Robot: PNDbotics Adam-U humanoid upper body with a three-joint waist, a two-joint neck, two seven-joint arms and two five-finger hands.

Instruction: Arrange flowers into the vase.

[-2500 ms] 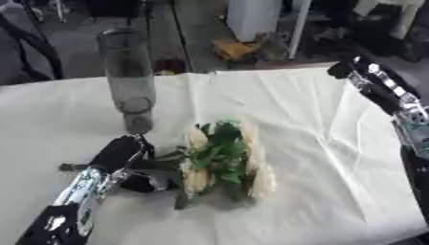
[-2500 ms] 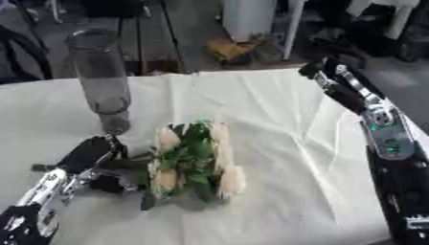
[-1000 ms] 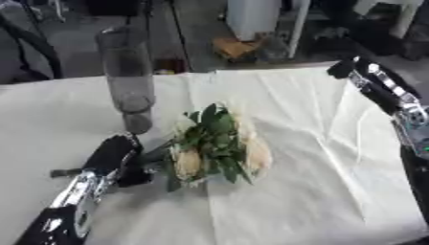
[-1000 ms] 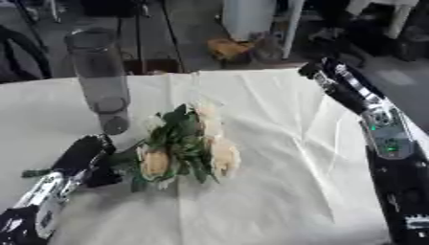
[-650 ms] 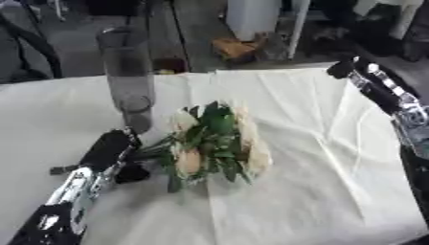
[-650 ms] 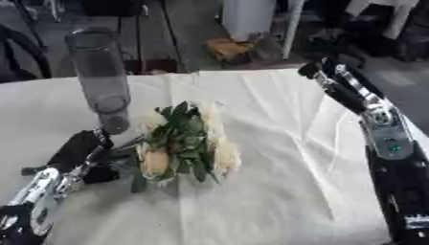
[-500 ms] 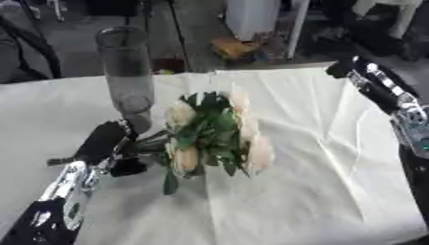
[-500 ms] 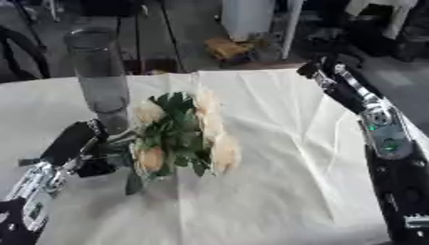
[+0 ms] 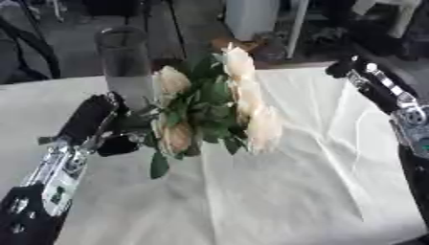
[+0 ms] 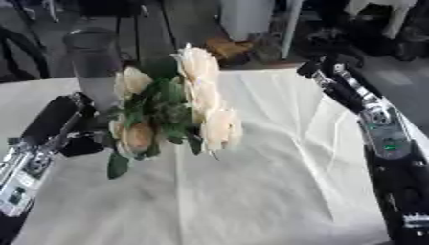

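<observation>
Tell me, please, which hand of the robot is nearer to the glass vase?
Left. The left hand is right beside the vase, just below it, holding the bouquet. The right hand is across the table at the far right edge, away from the vase.

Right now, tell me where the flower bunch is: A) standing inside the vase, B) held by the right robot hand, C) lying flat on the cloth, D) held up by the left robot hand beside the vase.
D: the left robot hand grips the stems, and the flower bunch is raised beside the vase, not inside it.
</observation>
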